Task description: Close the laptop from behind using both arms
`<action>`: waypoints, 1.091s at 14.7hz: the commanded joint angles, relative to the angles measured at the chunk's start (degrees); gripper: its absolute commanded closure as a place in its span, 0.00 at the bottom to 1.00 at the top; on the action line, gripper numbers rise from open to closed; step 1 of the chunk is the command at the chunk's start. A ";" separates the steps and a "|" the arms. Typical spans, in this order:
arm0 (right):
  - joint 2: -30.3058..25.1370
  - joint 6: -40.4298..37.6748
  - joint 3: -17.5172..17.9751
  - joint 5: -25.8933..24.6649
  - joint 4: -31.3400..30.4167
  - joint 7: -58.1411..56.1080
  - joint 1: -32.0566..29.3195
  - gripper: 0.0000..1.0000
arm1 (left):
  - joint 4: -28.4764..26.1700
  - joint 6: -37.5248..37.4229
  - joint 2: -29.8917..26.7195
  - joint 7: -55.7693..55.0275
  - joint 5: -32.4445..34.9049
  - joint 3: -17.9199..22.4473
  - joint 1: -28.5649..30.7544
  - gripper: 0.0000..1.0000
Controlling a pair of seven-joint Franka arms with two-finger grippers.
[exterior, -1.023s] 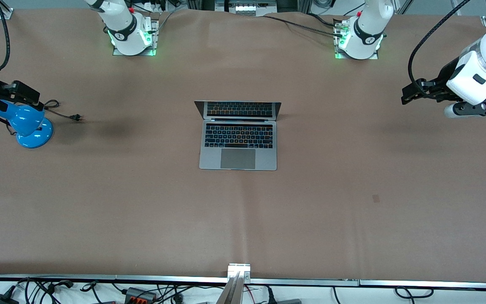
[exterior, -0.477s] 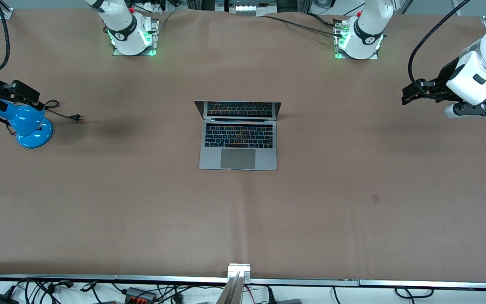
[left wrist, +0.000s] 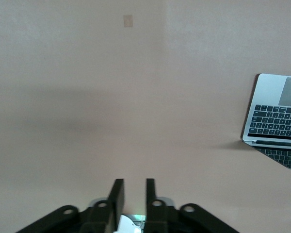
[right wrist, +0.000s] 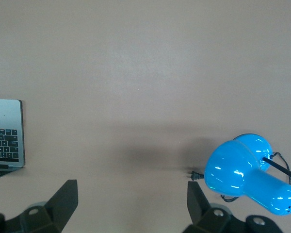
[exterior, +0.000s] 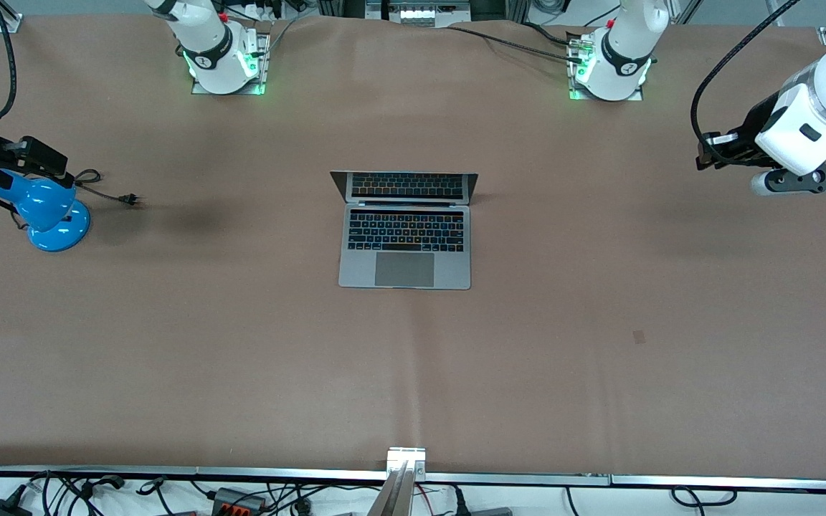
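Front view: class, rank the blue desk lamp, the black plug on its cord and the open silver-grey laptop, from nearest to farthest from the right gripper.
1. Blue desk lamp, directly under the right gripper, at the right arm's end of the table.
2. Black plug, beside the lamp, toward the table's middle.
3. Open silver-grey laptop, mid-table.

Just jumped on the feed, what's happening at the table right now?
Nothing is touching the laptop yet; it sits open in the middle of the table. The left end effector, fingers close together with a narrow gap and nothing between them, is up in the air over the left arm's end of the table. The right end effector is open, holding nothing, over the right arm's end, by a blue lamp whose plug lies unplugged on the table.
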 commanded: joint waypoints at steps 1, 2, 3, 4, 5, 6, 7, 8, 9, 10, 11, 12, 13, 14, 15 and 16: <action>-1.06 -0.87 0.07 0.35 -0.13 0.37 0.09 0.77 | 1.55 -1.45 0.36 1.10 0.60 0.39 -0.49 1.00; -1.06 -1.22 0.15 0.35 -0.13 0.46 0.18 0.92 | 1.55 -1.45 0.36 1.10 0.52 0.39 -0.49 1.00; -0.98 -1.83 0.24 0.35 -0.22 0.46 0.18 1.00 | 1.55 -1.45 0.36 1.10 0.51 0.39 -0.49 1.00; -0.97 -2.18 0.24 0.44 -0.13 0.46 0.18 1.00 | 1.55 -1.54 0.36 1.10 0.43 0.39 -0.49 1.00; -1.06 -2.27 -0.02 0.78 -0.13 0.55 0.09 1.00 | 1.47 -1.63 0.36 1.10 -0.10 0.30 -0.49 1.00; -1.06 -2.36 -0.11 0.96 -0.05 0.55 0.00 1.00 | 1.29 -1.80 0.36 1.10 -1.49 0.22 -0.83 1.00; -1.06 -2.71 -0.11 0.96 -0.04 0.55 0.00 1.00 | 0.85 -2.41 0.45 1.01 -4.38 -0.13 -1.27 1.00; -0.98 -4.02 -0.11 1.05 -0.04 0.55 0.00 1.00 | 0.50 -2.59 0.62 0.40 -7.28 -1.35 -1.36 1.00; -0.80 -5.08 -0.02 1.14 -0.13 0.46 0.09 1.00 | -0.81 -1.81 0.89 0.31 -10.00 -3.11 -1.37 1.00; -0.45 -6.39 0.33 1.14 -0.31 0.55 0.26 1.00 | -2.04 0.02 0.89 -0.47 -12.47 -4.60 -1.37 1.00; 0.16 -8.06 0.59 1.31 -0.31 0.29 0.53 1.00 | -4.14 1.78 0.80 -2.40 -14.76 -5.66 -1.28 1.00; 1.21 -10.16 0.77 1.84 -0.57 -0.15 1.49 1.00 | -6.68 3.71 0.37 -4.24 -17.04 -6.89 -1.36 1.00; 2.09 -12.36 0.68 4.54 -0.75 0.45 2.71 1.00 | -9.06 6.52 0.19 -4.87 -17.67 -9.78 -1.28 1.00; 3.23 -13.77 0.68 8.48 -0.92 0.55 2.90 1.00 | -11.87 10.64 0.18 -5.75 -17.85 -13.63 -1.19 1.00; 4.55 -15.01 0.68 11.74 -1.45 0.55 3.16 1.00 | -13.90 14.51 0.71 -7.41 -18.03 -16.19 -1.28 1.00; 5.17 -15.28 0.86 13.69 -2.41 0.55 3.86 1.00 | -15.40 16.98 2.37 -8.21 -18.90 -18.48 -1.36 1.00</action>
